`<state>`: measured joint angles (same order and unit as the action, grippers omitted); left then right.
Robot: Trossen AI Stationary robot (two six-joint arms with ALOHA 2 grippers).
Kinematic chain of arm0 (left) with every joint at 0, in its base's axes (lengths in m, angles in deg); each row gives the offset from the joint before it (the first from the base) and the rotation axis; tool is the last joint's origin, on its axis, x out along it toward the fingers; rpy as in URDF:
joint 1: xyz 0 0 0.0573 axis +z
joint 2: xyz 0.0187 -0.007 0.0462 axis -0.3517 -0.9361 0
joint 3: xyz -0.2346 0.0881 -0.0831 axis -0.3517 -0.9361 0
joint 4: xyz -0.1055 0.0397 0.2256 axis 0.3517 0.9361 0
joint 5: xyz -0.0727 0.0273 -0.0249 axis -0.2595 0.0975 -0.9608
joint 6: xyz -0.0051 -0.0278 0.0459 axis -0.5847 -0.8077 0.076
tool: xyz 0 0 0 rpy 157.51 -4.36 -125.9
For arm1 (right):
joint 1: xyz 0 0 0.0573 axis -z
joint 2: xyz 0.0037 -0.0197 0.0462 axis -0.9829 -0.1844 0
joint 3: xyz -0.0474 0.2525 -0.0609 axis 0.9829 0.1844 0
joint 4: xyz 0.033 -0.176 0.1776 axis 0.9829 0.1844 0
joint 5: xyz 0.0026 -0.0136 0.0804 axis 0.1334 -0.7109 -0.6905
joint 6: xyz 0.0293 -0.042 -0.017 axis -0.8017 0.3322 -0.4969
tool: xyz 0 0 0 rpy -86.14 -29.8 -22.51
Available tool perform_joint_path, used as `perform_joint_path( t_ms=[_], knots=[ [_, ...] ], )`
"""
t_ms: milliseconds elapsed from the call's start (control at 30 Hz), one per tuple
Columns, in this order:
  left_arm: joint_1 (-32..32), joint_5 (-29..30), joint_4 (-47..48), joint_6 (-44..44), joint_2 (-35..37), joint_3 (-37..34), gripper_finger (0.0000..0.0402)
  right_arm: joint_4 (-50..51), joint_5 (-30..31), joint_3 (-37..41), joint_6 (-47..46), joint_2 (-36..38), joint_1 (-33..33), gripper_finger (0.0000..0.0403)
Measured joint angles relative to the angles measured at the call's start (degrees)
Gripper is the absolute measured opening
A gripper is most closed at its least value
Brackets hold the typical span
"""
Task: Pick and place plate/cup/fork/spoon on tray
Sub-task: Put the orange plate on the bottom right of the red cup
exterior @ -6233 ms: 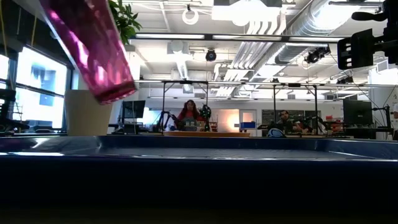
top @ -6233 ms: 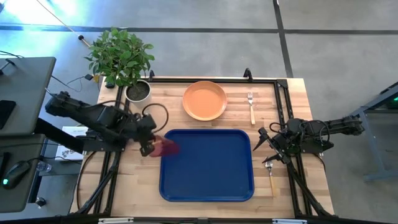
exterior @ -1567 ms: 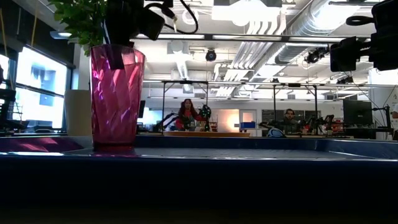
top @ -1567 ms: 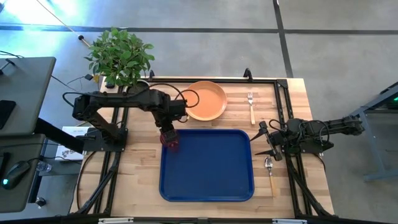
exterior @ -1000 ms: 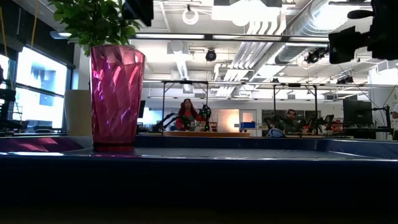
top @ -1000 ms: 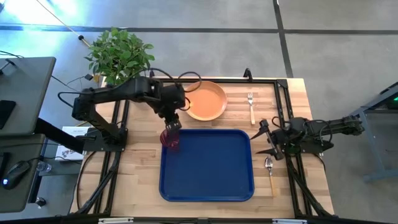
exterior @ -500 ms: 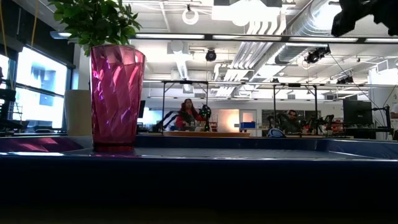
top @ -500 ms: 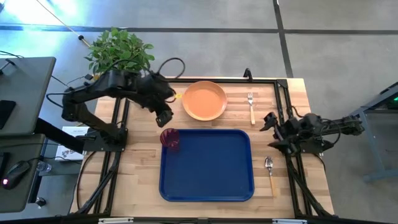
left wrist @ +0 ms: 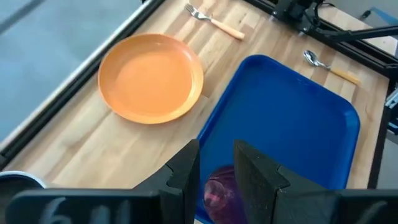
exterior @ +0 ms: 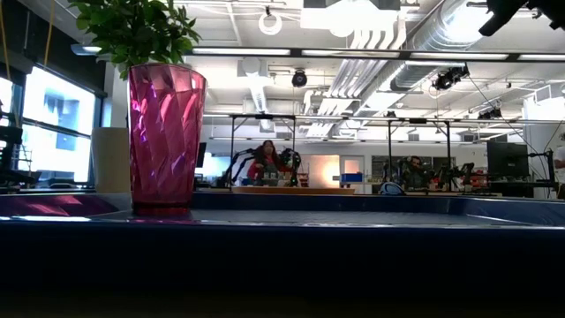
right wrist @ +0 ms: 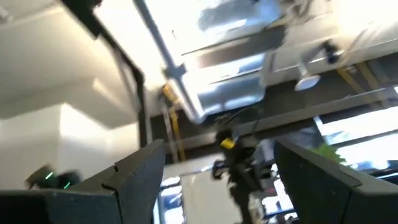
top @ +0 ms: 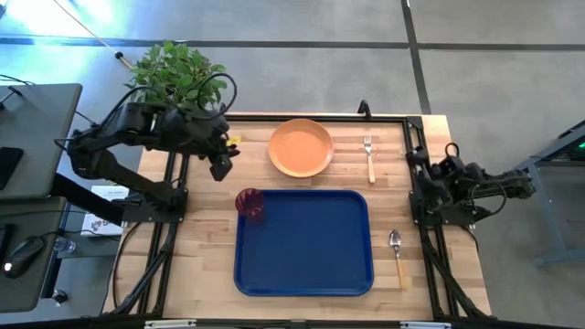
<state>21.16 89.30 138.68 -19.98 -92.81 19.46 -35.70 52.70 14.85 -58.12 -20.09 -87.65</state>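
Left tool (top: pixel 220 166) empty, fingers slightly parted, beside the desk's (top: pixel 201 256) rear-left edge.
Dark red translucent cup (top: pixel 249 204) stands upright in the large blue rectangular tray's (top: pixel 311 265) corner, leaving room; right tool (right wrist: pixel 217 165) gapes wide, pointing upward.

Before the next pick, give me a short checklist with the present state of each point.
1. Cup upright in tray corner: ok.
2. Left gripper clear of cup, nothing held: ok.
3. Plate free to grasp, nothing on it: ok.
4. Fork and spoon on table, outside tray: ok.
5. Right gripper open, empty, at table's right edge: ok.
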Motion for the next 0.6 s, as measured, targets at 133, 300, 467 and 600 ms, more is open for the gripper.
perform_joint_path(
  t_ms=[133, 300, 467, 600],
  knots=[
    [-0.77, 1.69, -0.02, 0.02, 1.16, -0.02, 0.0087, -0.77, 6.11, 0.0, -2.85, 0.0, 0.0, 0.0293],
    [-0.8, 2.08, 0.8, 0.06, 2.4, -0.04, 0.0087, -0.93, 11.17, 0.0, -5.16, 0.0, 0.0, 0.0293],
    [-0.8, 2.1, 1.1, 0.06, 3.62, -0.04, 0.0087, -1.08, 19.71, -0.04, -15.4, 0.0, 0.0, 0.0293],
    [-0.8, 2.19, 1.68, 0.21, 4.61, -0.04, 0.0087, -0.46, 23.64, -0.04, -19.05, 0.0, 0.0, 0.0293]
  ],
)
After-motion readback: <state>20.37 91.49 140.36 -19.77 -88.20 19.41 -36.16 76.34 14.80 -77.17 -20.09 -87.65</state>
